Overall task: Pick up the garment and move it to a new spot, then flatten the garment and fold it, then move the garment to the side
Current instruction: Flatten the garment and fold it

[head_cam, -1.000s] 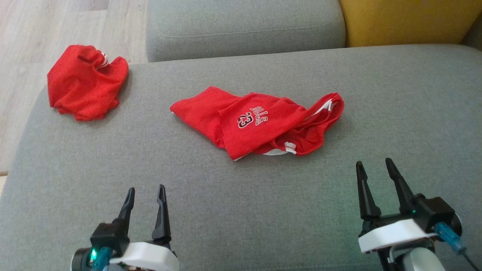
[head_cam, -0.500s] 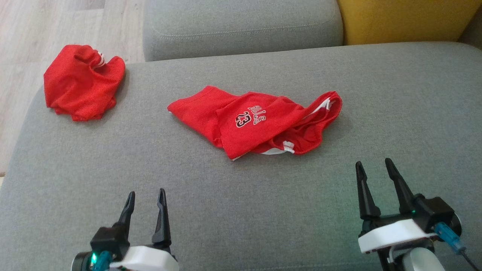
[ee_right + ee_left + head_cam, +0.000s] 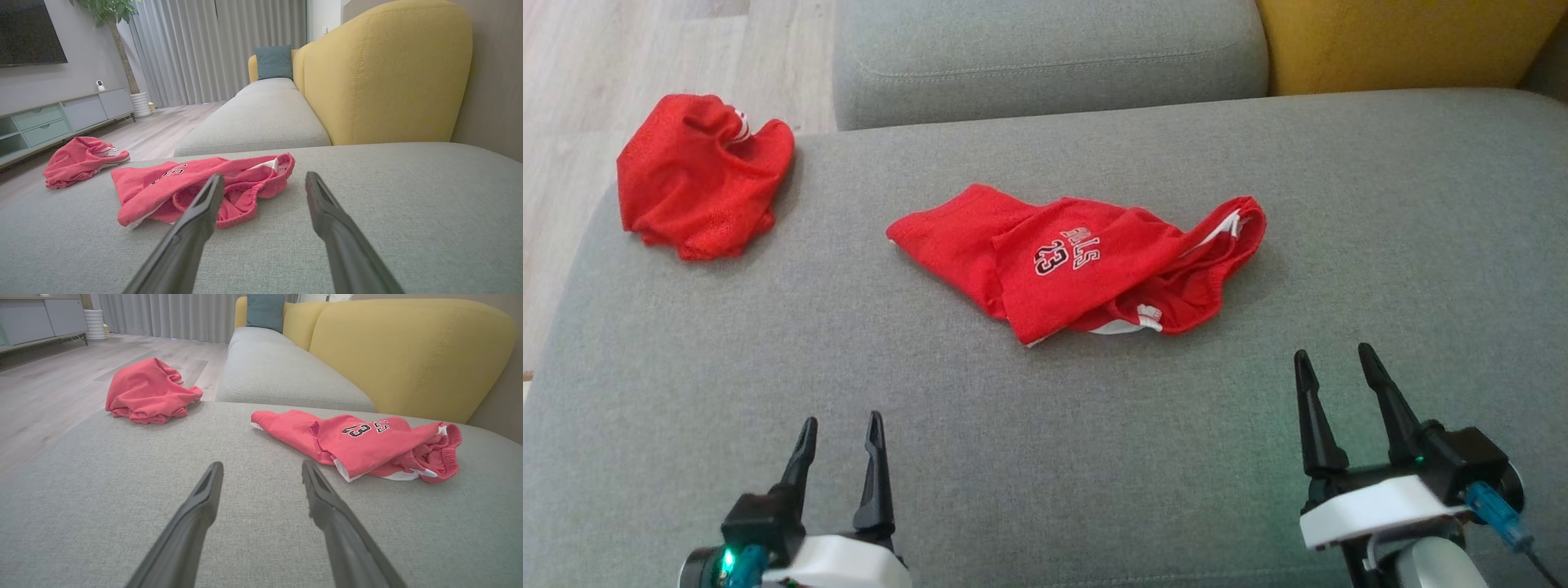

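A crumpled red garment (image 3: 1078, 261) printed with "Bulls 23" and trimmed in white lies in the middle of the grey sofa cushion (image 3: 1045, 457). In the left wrist view the garment (image 3: 359, 441) is ahead and to the right. In the right wrist view the garment (image 3: 184, 188) lies ahead and to the left. My left gripper (image 3: 841, 418) hovers open near the cushion's front left, well short of the garment. My right gripper (image 3: 1333, 351) stands open just right of and nearer than the garment's waistband end. The left gripper (image 3: 262, 465) and the right gripper (image 3: 264, 176) hold nothing.
A second red garment (image 3: 698, 184) is bunched at the cushion's far left corner, beside the drop to the wooden floor (image 3: 572, 82). Another grey seat (image 3: 1045, 57) and a yellow backrest (image 3: 1405, 41) stand behind. Bare grey fabric stretches to the right.
The head view has shifted a little, so everything sits slightly further left. Both garments lie as before and both grippers stay open.
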Tool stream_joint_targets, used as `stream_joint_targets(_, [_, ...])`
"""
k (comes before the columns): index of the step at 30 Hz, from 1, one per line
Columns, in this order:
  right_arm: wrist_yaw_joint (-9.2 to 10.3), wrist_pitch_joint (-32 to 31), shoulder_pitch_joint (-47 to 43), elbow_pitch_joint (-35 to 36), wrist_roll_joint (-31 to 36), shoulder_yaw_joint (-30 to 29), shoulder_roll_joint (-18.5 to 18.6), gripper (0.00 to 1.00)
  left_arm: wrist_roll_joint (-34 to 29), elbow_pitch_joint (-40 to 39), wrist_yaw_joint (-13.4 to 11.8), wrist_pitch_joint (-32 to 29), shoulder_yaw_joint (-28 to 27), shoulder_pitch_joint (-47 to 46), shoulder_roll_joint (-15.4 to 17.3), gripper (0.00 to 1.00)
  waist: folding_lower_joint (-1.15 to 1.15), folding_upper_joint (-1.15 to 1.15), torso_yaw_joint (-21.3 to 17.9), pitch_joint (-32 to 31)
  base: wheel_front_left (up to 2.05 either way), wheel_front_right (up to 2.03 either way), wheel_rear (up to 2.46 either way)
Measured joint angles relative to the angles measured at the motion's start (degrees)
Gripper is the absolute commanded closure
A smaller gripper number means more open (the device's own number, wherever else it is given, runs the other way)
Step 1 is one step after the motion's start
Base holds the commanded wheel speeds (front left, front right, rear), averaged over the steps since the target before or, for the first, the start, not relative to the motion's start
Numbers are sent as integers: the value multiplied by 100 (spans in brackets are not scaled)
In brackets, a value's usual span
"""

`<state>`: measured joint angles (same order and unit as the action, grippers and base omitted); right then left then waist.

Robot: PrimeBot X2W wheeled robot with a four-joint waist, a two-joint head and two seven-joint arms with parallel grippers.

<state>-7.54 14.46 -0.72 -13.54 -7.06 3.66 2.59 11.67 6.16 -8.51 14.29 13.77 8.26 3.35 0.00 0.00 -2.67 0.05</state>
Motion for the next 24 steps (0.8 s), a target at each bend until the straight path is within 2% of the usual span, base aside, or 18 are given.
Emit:
stream_joint_targets(8, [0, 0, 17, 34, 0, 13, 0, 0, -209, 348, 269, 0, 187, -199, -1, 0, 0, 0, -56, 185, 0, 0, 0])
stream_joint_targets(15, [0, 0, 329, 103, -53, 105, 0, 0, -219, 1227, 659, 0, 791, -1450, -26, 0, 0, 0, -333, 668, 0, 0, 0])
stream_joint_targets(24, [0, 0, 539, 191, -151, 103, 0, 0, 160, 2235, 658, -42, 962, -2343, -38, 0, 1, 0, -851, 1300, 0, 0, 0])
